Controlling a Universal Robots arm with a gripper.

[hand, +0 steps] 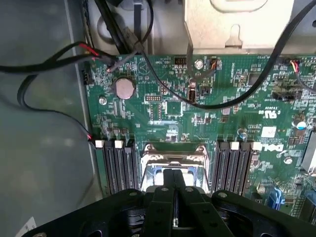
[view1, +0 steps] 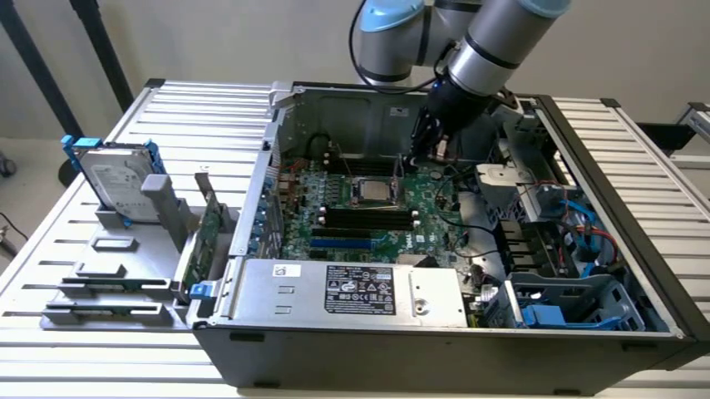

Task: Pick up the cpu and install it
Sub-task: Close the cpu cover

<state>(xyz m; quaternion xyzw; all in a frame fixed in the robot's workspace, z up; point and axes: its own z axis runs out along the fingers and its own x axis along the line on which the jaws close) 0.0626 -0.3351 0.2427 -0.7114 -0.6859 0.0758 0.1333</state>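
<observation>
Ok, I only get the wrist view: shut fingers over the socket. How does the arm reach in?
Observer: The arm reaches in over the far side of the open case, with the gripper low inside it.
Operator: Anything outside the case?
Observer: A hard drive with blue rails stands upright in a grey holder, on the exterior view's left.
Operator: Anything else there?
Observer: A green expansion card stands on edge between drive and case.

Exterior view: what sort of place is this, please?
Likely a robotics lab test bench for computer assembly: an open PC case lies on a slatted metal table, a robot arm reaches into it, and a rack beside it holds a hard drive.
</observation>
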